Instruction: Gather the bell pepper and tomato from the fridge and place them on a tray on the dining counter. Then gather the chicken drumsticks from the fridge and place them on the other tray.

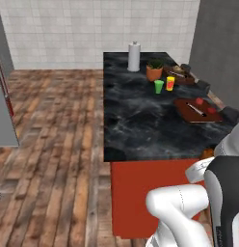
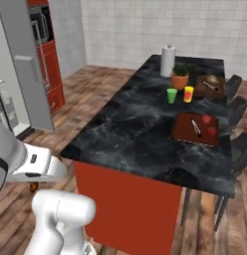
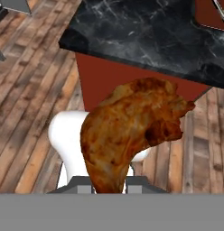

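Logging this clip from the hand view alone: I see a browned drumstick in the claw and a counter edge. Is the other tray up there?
Observer: Yes, the other tray sits at the far end of the dining counter, beside a potted plant.
Operator: Anything in it?
Observer: One pale lumpy piece; too small to identify.
Operator: And the nearer tray?
Observer: The reddish tray holds two small red items and a slim utensil.

The lumpy red-brown chicken drumstick (image 3: pixel 132 131) sits between the gripper's finger tips in the hand view; its lower end is cut off at the bottom. The flat reddish-brown wooden tray (image 3: pixel 213 16) is clipped by the upper right corner. Small items on the dark brown raised-rim tray (image 1: pixel 181 77) are too small to identify.
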